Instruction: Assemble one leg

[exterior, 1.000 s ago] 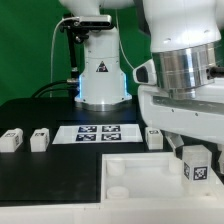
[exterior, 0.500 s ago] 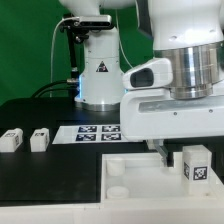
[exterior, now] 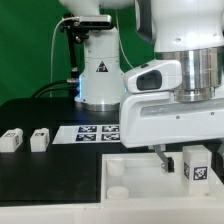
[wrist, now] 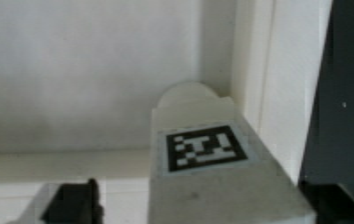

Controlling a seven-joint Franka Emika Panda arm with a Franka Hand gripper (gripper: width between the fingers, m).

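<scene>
A white leg with a black-and-white tag stands on the large white panel at the exterior view's right. My gripper hangs low over the panel with one finger just left of that leg. In the wrist view the leg lies between my two dark fingertips, with a gap on the left side only. My gripper is open and holds nothing. The panel's white surface fills the area behind the leg.
Two more white legs stand on the black table at the exterior view's left. The marker board lies behind the panel. The robot base stands at the back. A round socket shows at the panel's near-left corner.
My arm has moved toward the exterior view's left and come down over the panel, hiding a leg that stood beside the marker board. The tagged leg on the panel has not moved.
</scene>
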